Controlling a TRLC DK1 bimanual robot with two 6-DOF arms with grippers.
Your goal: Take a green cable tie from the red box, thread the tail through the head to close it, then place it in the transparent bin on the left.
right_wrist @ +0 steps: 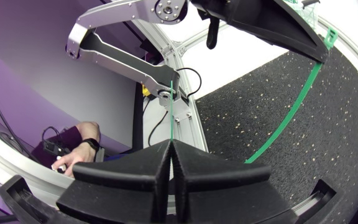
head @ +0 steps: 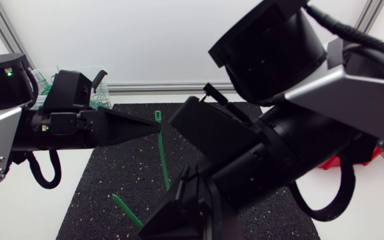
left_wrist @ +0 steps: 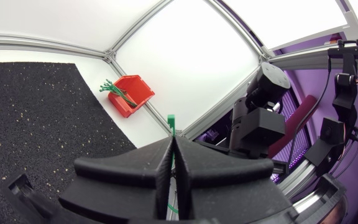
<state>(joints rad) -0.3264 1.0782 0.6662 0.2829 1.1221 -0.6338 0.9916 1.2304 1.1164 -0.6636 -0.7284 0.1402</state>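
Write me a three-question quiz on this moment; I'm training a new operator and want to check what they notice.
1. True or false: the slim green plastic cable tie is already closed into a loop.
2. Which part of the tie does the matte black wedge-fingered left gripper pinch? A) near the head; B) the tail tip; C) nothing, it is open.
3. Fill in: the matte black right gripper is shut on the tie's ____ end.
Key: 1 false, it runs unthreaded between the two grippers; 2 A; 3 tail.
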